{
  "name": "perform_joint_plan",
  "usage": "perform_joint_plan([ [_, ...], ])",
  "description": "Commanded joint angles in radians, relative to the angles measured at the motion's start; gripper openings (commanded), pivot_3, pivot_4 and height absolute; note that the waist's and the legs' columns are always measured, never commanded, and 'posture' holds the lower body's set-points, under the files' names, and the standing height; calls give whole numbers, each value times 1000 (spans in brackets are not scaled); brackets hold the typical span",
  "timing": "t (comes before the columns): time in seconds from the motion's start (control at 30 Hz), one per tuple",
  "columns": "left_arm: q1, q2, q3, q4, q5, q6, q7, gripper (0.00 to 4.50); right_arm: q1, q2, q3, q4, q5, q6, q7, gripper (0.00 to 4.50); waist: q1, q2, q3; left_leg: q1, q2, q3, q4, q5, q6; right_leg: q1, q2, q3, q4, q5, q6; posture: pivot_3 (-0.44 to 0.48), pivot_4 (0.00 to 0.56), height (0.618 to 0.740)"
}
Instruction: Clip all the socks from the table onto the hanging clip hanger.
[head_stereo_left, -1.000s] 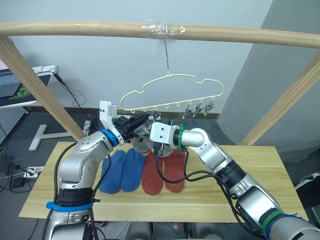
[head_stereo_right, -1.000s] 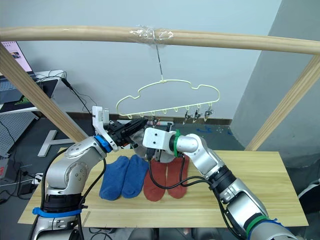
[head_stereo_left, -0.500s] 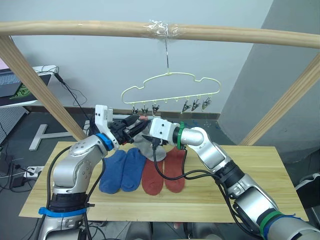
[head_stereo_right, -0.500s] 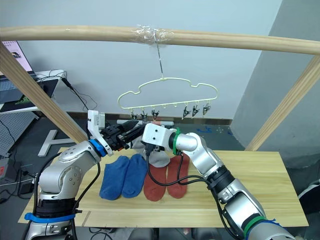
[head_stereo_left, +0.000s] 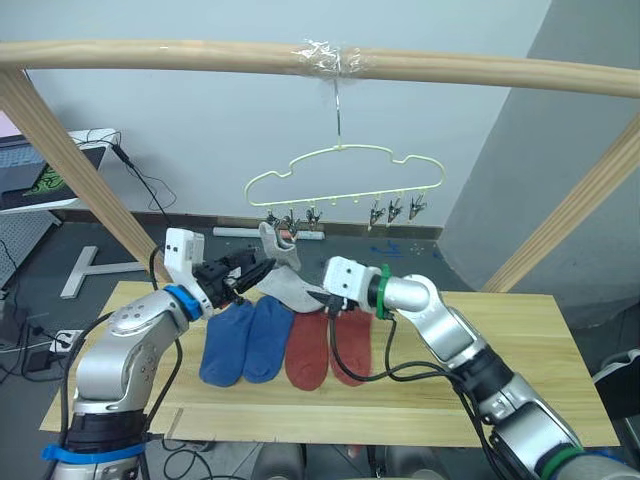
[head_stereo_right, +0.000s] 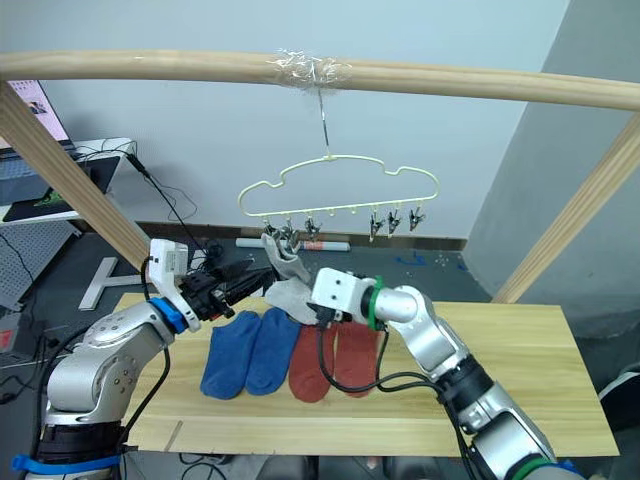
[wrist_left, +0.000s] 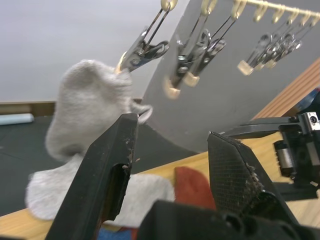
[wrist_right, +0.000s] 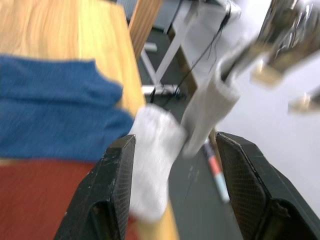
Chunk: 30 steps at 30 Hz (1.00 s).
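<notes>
The pale-yellow clip hanger (head_stereo_left: 341, 148) hangs by its hook from the top pole. A light grey sock (head_stereo_left: 284, 268) dangles from its leftmost clip (wrist_left: 142, 51). My left gripper (head_stereo_left: 260, 269) is open just left of that sock, with nothing between its fingers. On the sock's other side, near its lower end, my right gripper (head_stereo_left: 316, 297) is open too. Two blue socks (head_stereo_left: 241, 341) and two rust-red socks (head_stereo_left: 322, 348) lie side by side on the table (head_stereo_left: 560, 345), below both grippers.
Several free clips (head_stereo_left: 395, 210) hang along the hanger's right part. The round wooden pole (head_stereo_left: 180, 55) spans the top, with slanted posts at left (head_stereo_left: 60, 165) and right (head_stereo_left: 575, 215). A desk with a laptop (head_stereo_left: 40, 180) stands beyond the table's left end.
Both grippers have let go of the grey sock and drawn back from the hanger, the left one down and to the left. The sock now hangs from the leftmost clip.
</notes>
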Motion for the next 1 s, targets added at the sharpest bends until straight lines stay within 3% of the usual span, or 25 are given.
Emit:
perform_joint_plan([
  [0.03, 39, 14, -19, -4, 73, -116, -25, 2566, 44, -31, -41, -133, 24, 42, 11, 2613, 2, 0, 0, 0, 0, 0, 0, 0, 0, 0, 1, 0, 0, 0, 0, 83, 130, 710],
  [0.17, 78, 16, -22, 42, 117, -198, -44, 2566, 103, -51, -63, -211, 41, 117, 12, 2613, 5, 0, 0, 1, 0, 0, 0, 0, 0, 0, 1, 0, 0, 0, 0, 72, 128, 710],
  [0.27, 81, 15, -27, 63, 138, -221, -48, 2566, 126, -30, -87, -255, 87, 187, 6, 3262, 5, 0, 0, 0, 0, 0, 0, 0, 0, 0, 1, 0, 0, 0, -1, 73, 126, 710],
  [0.4, 91, 5, -18, 43, 140, -217, -34, 2566, 114, -39, -70, -255, 63, 183, -9, 4482, 5, 0, 0, 1, 1, 0, 0, 0, 0, 0, 1, 0, 0, 0, 0, 73, 123, 710],
  [0.7, 71, -25, -54, -63, 148, -200, 6, 2566, 112, -86, -73, -286, 71, 180, 6, 4482, 16, 0, 0, 0, 0, 1, 0, 0, 0, 0, 1, 0, 0, 0, 0, 68, 129, 710],
  [1.0, 88, -73, -69, -25, 204, -276, 57, 2566, 135, -101, -78, -309, 85, 203, -12, 4482, 16, 0, 0, 1, 0, 1, 0, 0, 0, 0, 1, 1, 0, 0, 0, 57, 135, 710],
])
